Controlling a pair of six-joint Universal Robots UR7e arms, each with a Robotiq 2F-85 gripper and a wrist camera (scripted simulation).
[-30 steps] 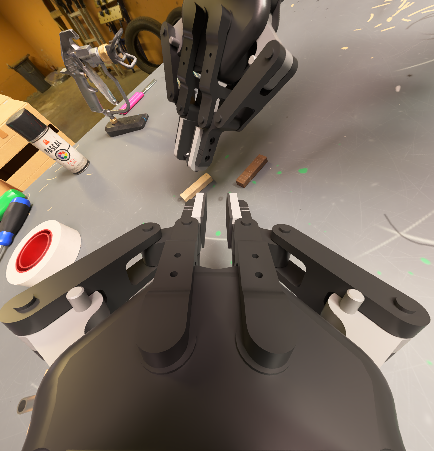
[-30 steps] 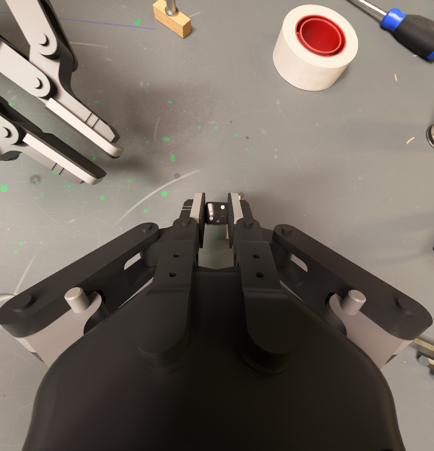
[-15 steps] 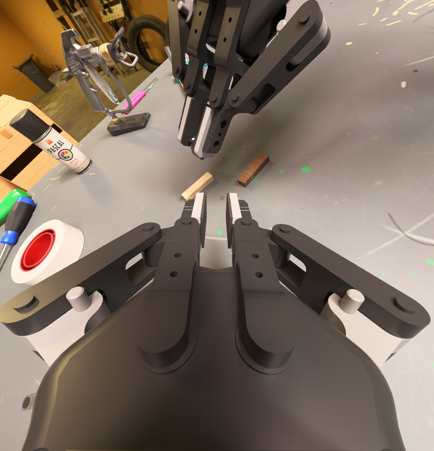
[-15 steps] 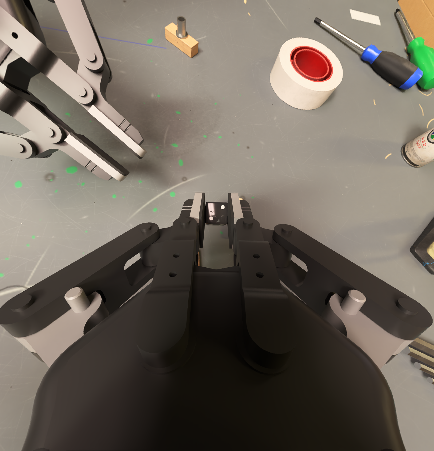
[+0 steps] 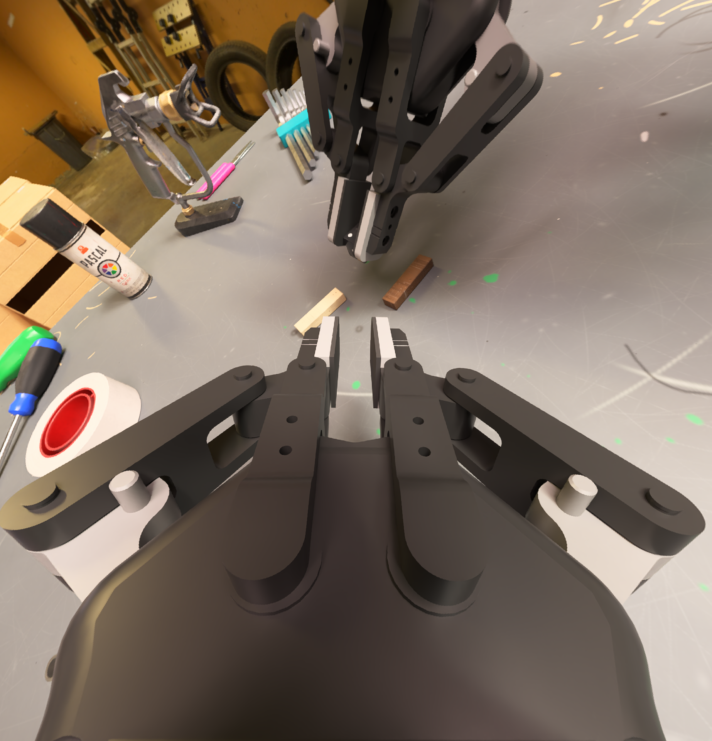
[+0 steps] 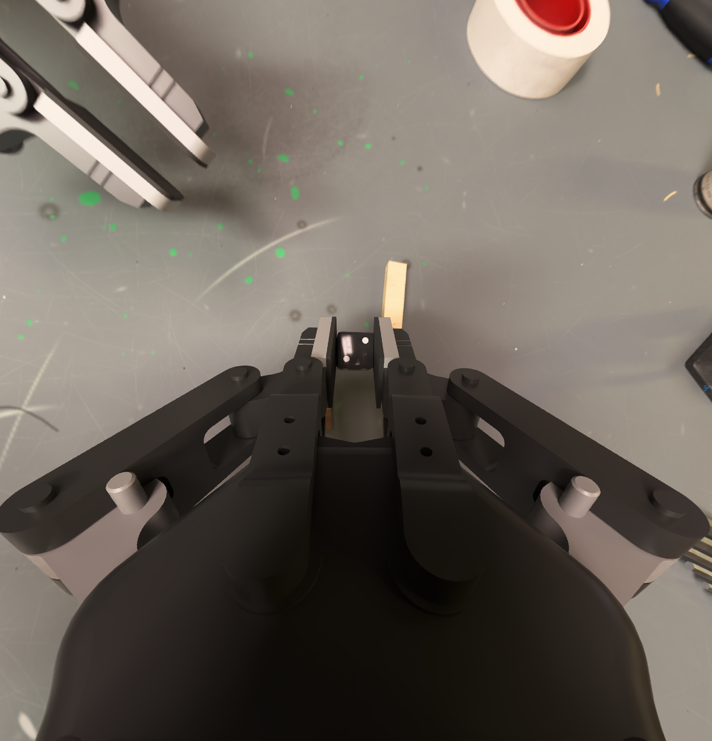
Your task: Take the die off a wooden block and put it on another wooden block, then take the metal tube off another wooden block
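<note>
Beside the pale block, the right hand pinches the die.

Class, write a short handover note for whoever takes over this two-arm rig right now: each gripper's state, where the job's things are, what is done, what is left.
Right gripper: shut on the black die, above the table.
Left gripper: jaws slightly apart, holding nothing.
Pale wooden block and dark wooden block lie bare on the grey table.
Done: die lifted.
Left: set the die on a block, then remove the metal tube, which is barely in view now.
</note>
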